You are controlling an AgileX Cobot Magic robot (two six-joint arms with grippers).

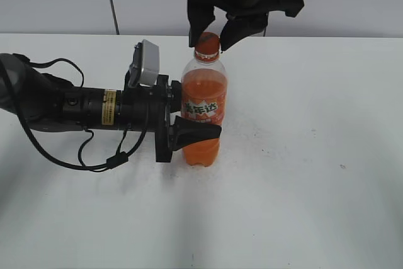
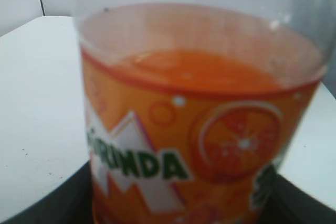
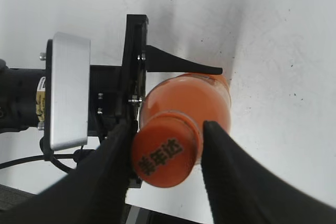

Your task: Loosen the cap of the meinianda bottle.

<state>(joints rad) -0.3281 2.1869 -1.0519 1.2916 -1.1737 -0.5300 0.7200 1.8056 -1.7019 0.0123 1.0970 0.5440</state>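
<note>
Up top, our right gripper (image 1: 211, 34) has its dark fingers (image 3: 231, 171) pinched onto the cap (image 3: 167, 155), small, round, orange, dark characters printed on it. Below, our left gripper (image 1: 189, 124) clamps the meinianda bottle (image 1: 203, 113) around its label. The bottle stands upright mid-table (image 1: 302, 206), clear plastic, orange drink filling it almost to the shoulder.

left tool (image 1: 189, 135): horizontal, closed on bottle body | right tool (image 1: 211, 37): overhead, fingers straddling cap
</note>
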